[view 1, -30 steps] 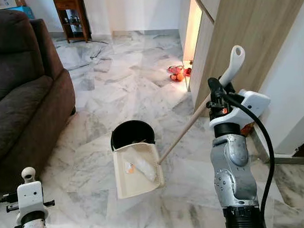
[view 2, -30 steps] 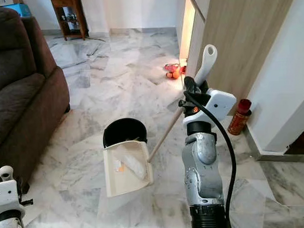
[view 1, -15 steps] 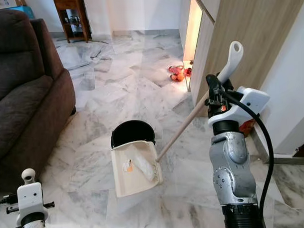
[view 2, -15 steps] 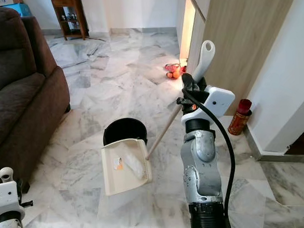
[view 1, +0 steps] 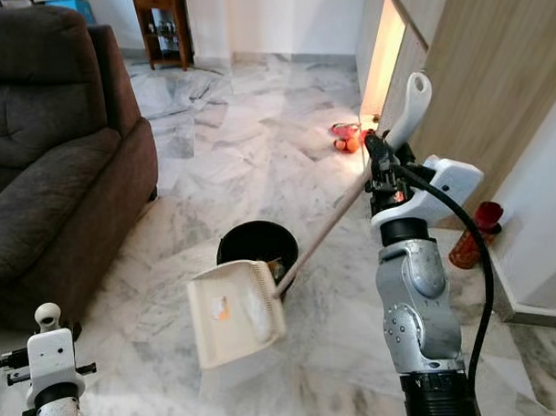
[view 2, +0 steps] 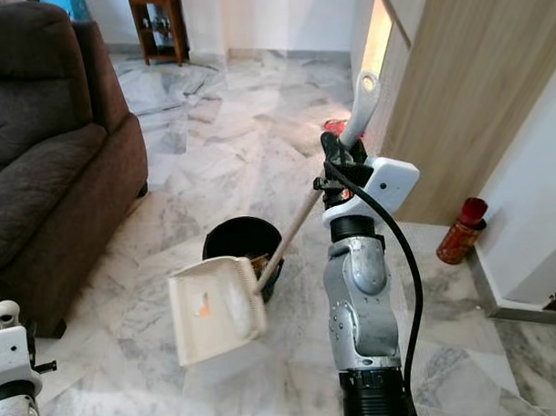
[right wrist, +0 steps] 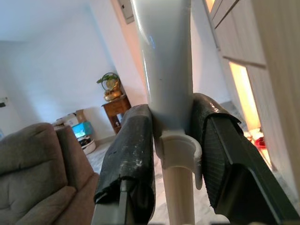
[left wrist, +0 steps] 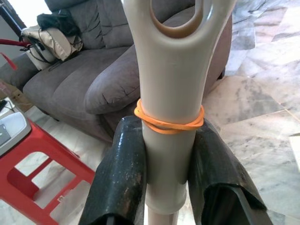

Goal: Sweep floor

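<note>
Head views: we have the right gripper (view 1: 379, 161) clamped on the long handle (view 1: 326, 229) of the dustpan (view 1: 234, 312), grip just below the handle's white looped end (view 1: 413, 103). The dustpan pan hangs tilted over the marble floor (view 1: 249, 150), its upper edge overlapping the near rim of the black bucket (view 1: 258, 244). The bucket stands mid-floor, between the brown sofa (view 1: 57, 170) along the floor's left side and the wood-panel cabinet (view 1: 493, 82) on the right. A red can (view 1: 471, 235) stands at the cabinet's foot by the right wall, and small orange-red items (view 1: 344, 138) lie at the lit gap beside the cabinet. A wooden side table (view 1: 162, 29) stands at the far wall. Our left arm sits low at the near left, with a white handle end (view 1: 49, 315) poking up above it. Left wrist view: left gripper (left wrist: 168, 187) closed on a beige handle (left wrist: 171, 93) with an orange rubber band (left wrist: 169, 122) round it, just above the fingers (left wrist: 119, 178); sofa and a red stool (left wrist: 33, 187) behind. Right wrist view: both fingers (right wrist: 129, 154) pinch the white handle end at its collar.
</note>
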